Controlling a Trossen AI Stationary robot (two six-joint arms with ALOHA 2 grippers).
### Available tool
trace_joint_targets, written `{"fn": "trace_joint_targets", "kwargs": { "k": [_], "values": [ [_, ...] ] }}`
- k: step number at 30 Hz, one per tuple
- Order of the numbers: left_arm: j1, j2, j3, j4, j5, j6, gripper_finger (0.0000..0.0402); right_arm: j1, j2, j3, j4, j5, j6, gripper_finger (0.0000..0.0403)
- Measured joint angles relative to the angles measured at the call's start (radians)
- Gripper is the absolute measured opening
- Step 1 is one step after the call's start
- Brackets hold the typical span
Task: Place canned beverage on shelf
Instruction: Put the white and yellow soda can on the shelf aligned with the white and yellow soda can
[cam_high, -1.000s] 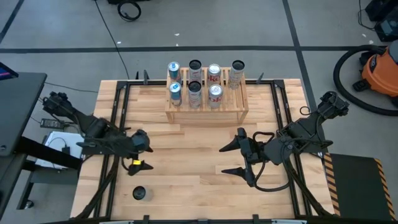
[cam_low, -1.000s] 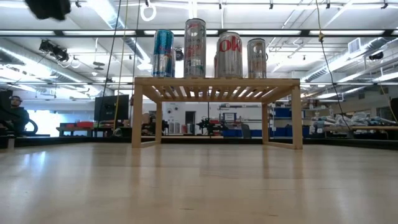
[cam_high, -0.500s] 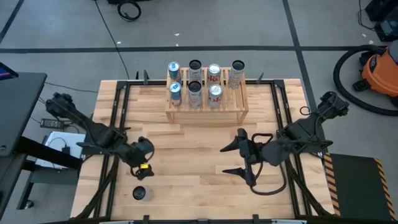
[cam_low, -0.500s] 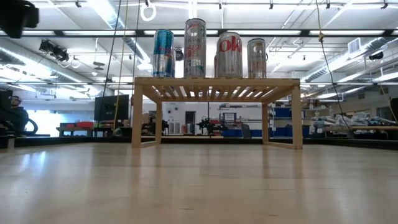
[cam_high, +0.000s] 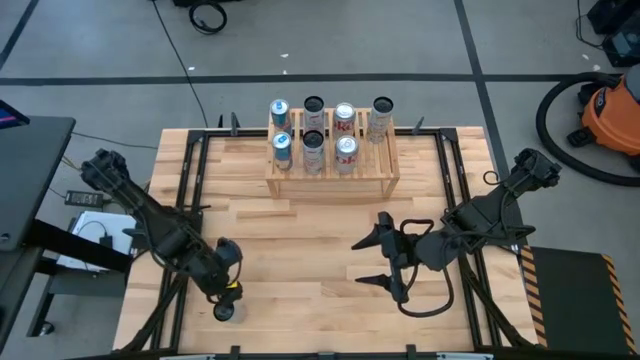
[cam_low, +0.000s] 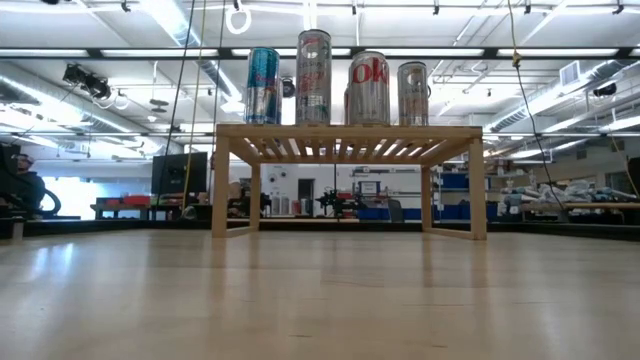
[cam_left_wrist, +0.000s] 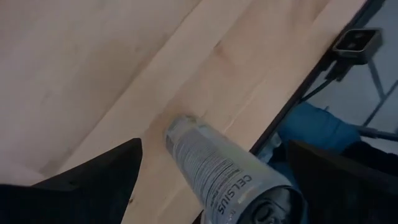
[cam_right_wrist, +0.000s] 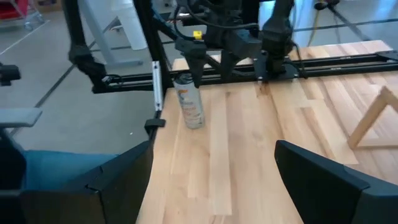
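Basically hovered left gripper (cam_high: 226, 291), jaws wide open, right over lone can (cam_high: 224, 311) standing near counter's (cam_high: 320, 250) front-left corner, far from shelf (cam_high: 333, 176). Needed to drop squarely, clamp mid-body, avoid tipping. Right gripper (cam_high: 372, 262) parked open mid-counter.

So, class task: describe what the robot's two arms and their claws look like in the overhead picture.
Both arms are dark, jointed and slim. The left claw carries a small yellow mark. The right claw ends in two pointed dark fingers, with a black cable looping beneath its wrist.
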Motion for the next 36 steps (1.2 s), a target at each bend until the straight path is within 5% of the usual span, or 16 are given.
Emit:
{"fn": "trace_joint_targets", "kwargs": {
  "k": [14,36],
  "values": [
    [-0.075,0.045,0.000,0.141,0.010,-0.132,0.0400,0.000,0.000,0.000,-0.001,-0.035,-0.031,0.0345],
    [-0.136,0.136,-0.001,0.125,0.010,-0.191,0.0400,-0.004,0.000,0.000,0.024,-0.038,-0.032,0.0345]
  ]
}}
